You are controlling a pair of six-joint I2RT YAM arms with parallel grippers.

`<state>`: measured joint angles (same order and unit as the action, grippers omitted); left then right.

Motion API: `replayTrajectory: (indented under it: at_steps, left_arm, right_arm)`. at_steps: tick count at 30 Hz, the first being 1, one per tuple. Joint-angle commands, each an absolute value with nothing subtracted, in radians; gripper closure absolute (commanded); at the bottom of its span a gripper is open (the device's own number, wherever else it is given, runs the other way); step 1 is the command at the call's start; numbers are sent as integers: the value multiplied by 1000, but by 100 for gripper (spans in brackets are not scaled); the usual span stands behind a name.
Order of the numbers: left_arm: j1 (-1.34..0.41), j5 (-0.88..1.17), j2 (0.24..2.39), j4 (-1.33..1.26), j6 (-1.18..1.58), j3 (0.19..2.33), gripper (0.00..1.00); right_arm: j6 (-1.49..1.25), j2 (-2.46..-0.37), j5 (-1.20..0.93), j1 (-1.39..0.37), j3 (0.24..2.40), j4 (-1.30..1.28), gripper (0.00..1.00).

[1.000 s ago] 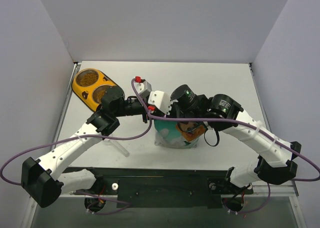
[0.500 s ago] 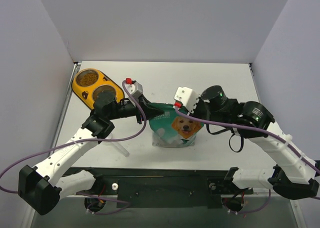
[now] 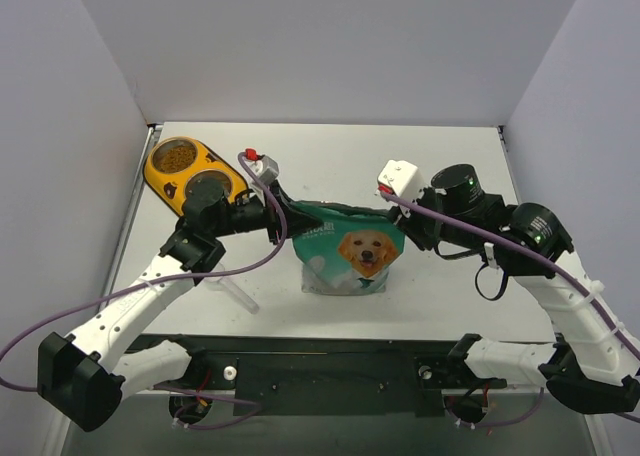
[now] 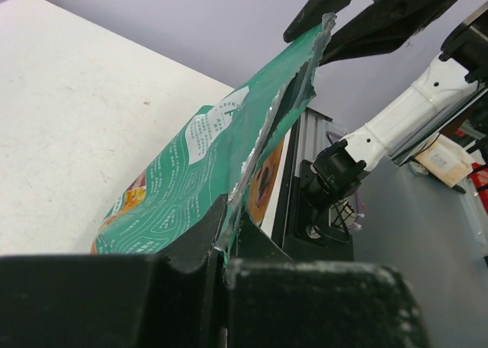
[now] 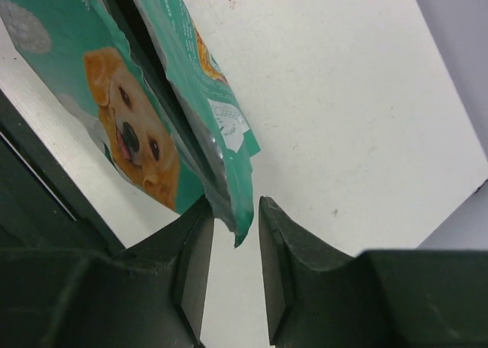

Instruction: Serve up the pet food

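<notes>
The teal-and-white pouch [image 3: 350,251] with the dog's face stands upright mid-table, its top edge pulled out flat. My left gripper [image 3: 283,221] is shut on the pouch's top left corner; the left wrist view shows the torn edge [image 4: 263,127] pinched between the fingers [image 4: 194,245]. My right gripper [image 3: 405,219] is at the top right corner, open. In the right wrist view that corner [image 5: 236,211] hangs loose in the gap of the gripper [image 5: 232,218]. Brown pet food [image 3: 176,157] fills the far bowl of the yellow feeder [image 3: 160,179].
A clear plastic scoop [image 3: 233,293] lies on the table beside my left forearm, near the front edge. The yellow feeder sits at the back left, its near bowl [image 3: 205,185] partly behind my left arm. White walls close in the table on three sides.
My right gripper moved right from over the pouch to its top right corner and opened, letting the corner go. The pouch stayed upright. My left gripper kept its hold.
</notes>
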<state>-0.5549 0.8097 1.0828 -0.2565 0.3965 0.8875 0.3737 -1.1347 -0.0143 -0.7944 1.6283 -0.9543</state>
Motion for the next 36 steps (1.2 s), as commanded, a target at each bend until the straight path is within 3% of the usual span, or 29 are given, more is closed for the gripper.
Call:
replayTrajectory:
  at_steps: [1, 4, 8, 10, 13, 18, 22, 27, 32, 34, 35, 36]
  left_arm:
    - [-526, 795, 1042, -385, 537, 917, 100]
    - [-526, 755, 1026, -373, 583, 911, 97]
    - [-534, 717, 1003, -328, 597, 919, 96]
    - [-537, 704, 1003, -289, 595, 936, 93]
    - [-554, 664, 1003, -175, 572, 988, 73]
    - [-673, 484, 1011, 113, 367, 1124, 50]
    - [-756, 394, 1077, 207, 289, 1245, 30]
    - [-787, 351, 1181, 301, 203, 1386, 33]
    - [-787, 232, 1233, 374, 170, 1488, 34]
    - [-788, 164, 1258, 386, 181, 1526, 33]
    - [-788, 126, 1284, 394, 201, 1535, 32]
    - [-785, 123, 1296, 417, 210, 1549, 30]
  right_arm:
    - [252, -1094, -28, -781, 1525, -867, 74]
    - [187, -1066, -32, -755, 1467, -744, 82]
    - [100, -1035, -170, -713, 1385, -612, 75]
    - [57, -1025, -199, -690, 1344, -548, 77]
    - [-23, -1011, -267, -643, 1293, -433, 79]
    - [-112, -1003, -348, -566, 1229, -310, 81]
    - [-179, -999, -334, -558, 1186, -220, 77]
    - [-216, -980, -347, -545, 1140, -164, 87]
    - [-258, -988, -335, -528, 1155, -166, 91]
    - [-265, -991, -325, -528, 1154, -166, 82]
    - [-265, -997, -336, -529, 1147, -169, 63]
    - [-258, -1000, -345, -529, 1143, -167, 53]
